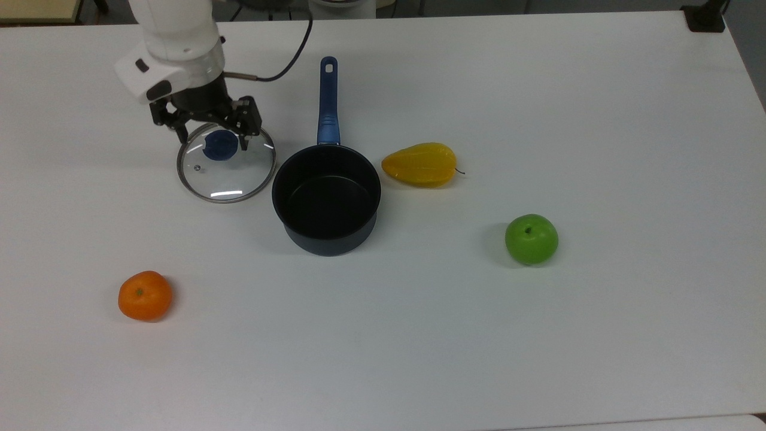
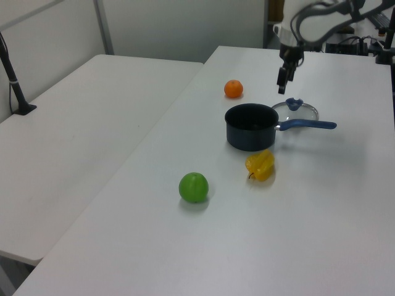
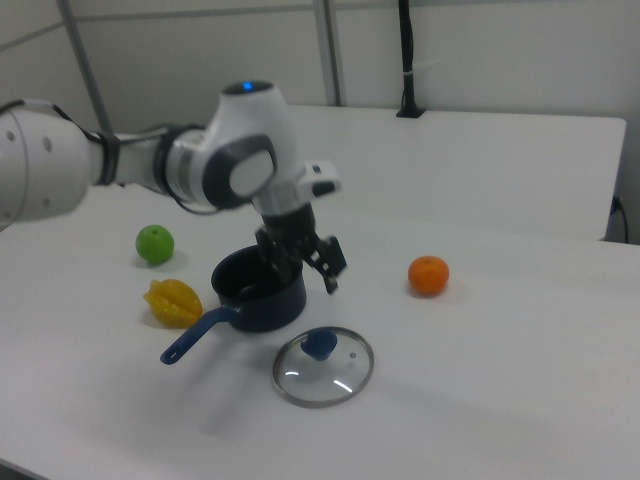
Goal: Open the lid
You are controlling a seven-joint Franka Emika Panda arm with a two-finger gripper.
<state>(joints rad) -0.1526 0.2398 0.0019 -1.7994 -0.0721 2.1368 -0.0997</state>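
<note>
In the top view, the lid [image 1: 226, 163] is seen lying flat on the white table [image 1: 538, 335], off the saucepan [image 1: 326, 197] and just beside it at its nine to ten o'clock. The gripper [image 1: 210, 133] is held above the lid's twelve o'clock edge, its fingers spread wide and nothing held between them; the blue knob [image 1: 219, 146] is left free. An orange [image 1: 145, 295] is placed at eight o'clock of the saucepan, a yellow fruit [image 1: 421, 164] at two o'clock, a green apple [image 1: 531, 239] at four o'clock.

In the left view, the gripper [image 2: 285, 79] is raised clear of the lid [image 2: 301, 111].

In the right view, the gripper [image 3: 308, 262] is seen parted and empty, above the lid [image 3: 324, 366].
</note>
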